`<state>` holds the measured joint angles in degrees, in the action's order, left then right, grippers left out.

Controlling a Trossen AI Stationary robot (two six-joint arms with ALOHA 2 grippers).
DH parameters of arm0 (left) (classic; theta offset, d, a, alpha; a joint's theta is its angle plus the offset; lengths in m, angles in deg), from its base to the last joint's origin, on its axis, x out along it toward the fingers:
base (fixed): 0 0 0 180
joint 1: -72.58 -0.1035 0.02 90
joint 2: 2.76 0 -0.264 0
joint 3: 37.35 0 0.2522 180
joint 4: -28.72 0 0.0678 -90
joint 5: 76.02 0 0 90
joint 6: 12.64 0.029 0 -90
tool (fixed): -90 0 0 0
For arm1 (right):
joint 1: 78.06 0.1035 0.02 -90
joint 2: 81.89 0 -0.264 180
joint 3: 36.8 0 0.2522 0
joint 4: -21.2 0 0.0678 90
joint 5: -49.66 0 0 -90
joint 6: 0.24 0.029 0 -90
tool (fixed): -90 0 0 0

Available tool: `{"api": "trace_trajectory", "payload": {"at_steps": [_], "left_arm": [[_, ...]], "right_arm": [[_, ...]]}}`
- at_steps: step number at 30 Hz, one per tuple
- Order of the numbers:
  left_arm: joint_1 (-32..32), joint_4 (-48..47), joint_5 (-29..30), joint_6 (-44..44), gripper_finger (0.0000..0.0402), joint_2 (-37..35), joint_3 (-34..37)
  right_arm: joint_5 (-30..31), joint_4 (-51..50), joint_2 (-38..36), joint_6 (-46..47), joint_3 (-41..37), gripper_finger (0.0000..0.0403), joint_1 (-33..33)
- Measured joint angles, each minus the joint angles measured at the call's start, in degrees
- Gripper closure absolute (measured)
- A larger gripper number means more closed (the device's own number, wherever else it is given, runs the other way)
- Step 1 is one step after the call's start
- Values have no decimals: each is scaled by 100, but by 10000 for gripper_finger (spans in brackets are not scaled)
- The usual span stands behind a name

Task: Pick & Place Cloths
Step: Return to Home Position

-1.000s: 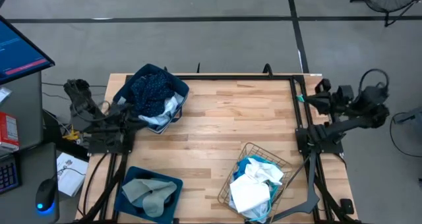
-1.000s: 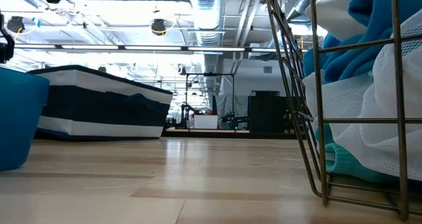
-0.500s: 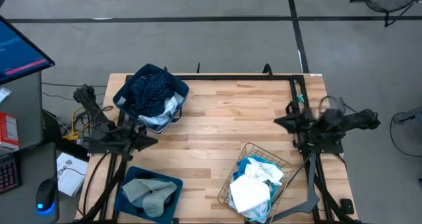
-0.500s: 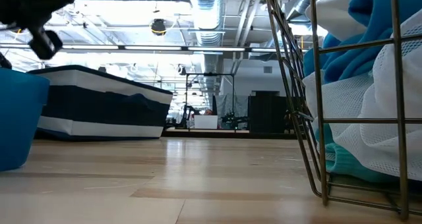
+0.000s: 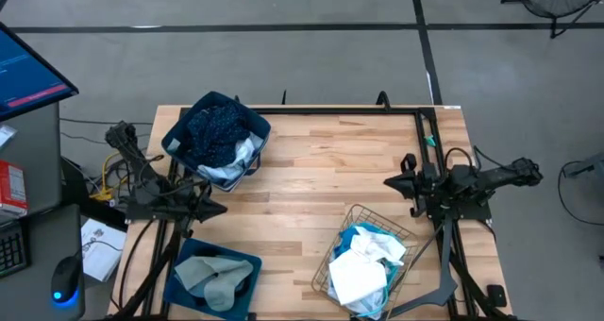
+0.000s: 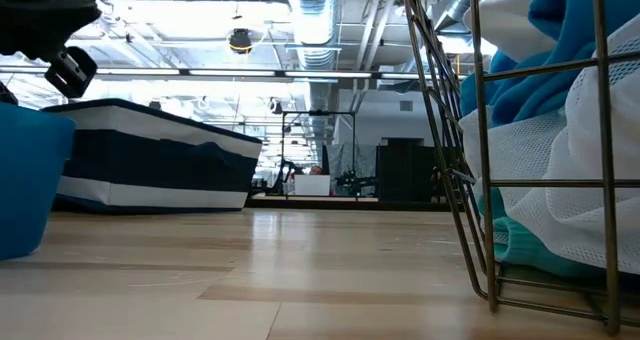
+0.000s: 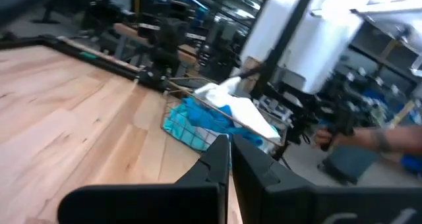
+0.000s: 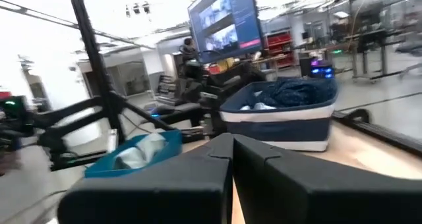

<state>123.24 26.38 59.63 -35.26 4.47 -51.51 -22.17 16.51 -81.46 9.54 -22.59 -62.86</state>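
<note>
Cyan and white cloths [image 5: 363, 264] lie heaped in the wire mesh basket [image 5: 351, 219] at the near right; they also show in the left wrist view [image 7: 217, 112] and the low view [image 6: 560, 130]. A navy dotted cloth [image 5: 215, 127] and a pale blue-white cloth [image 5: 241, 156] lie in the dark blue bin [image 5: 175, 137] at the far left. A grey cloth [image 5: 212, 276] lies in the teal bin [image 5: 247, 262] at the near left. My left gripper [image 5: 220, 208] is shut and empty between the two bins. My right gripper [image 5: 389, 182] is shut and empty, just beyond the basket's far side.
Bare wooden tabletop [image 5: 321, 170] lies between the bins and the basket. A black frame rail [image 5: 330, 110] runs along the far edge. A desk with a monitor [image 5: 28, 76] stands beyond the table's left edge. A person's hand [image 7: 330, 137] shows in the room beyond the right edge.
My right gripper has swung from over the table's right side toward the left and near edge, ending over the table by the basket. My left gripper has moved from beside the dark blue bin toward the near edge and a little right. The cloths have stayed in place.
</note>
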Motion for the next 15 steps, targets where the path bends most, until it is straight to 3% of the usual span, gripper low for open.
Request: {"api": "trace_trajectory", "payload": {"at_steps": [5, 8, 10, 13, 15], "left_arm": [[0, -3, -413, 318, 401, 0, 0], [0, 6, -494, 252, 398, 0, 0], [-2, 24, -1116, 480, 398, 0, 2], [2, 15, -2559, 1195, 398, 0, 2], [2, 17, -3055, 1601, 400, 0, 2]], "right_arm": [[734, -72, -9, -56, -2, 401, 0], [744, -80, -9, -71, -4, 396, 0], [744, -84, -9, -70, -4, 391, 0], [744, -86, -9, -71, -4, 386, 0], [744, -88, -9, -71, -6, 384, 0]]}}
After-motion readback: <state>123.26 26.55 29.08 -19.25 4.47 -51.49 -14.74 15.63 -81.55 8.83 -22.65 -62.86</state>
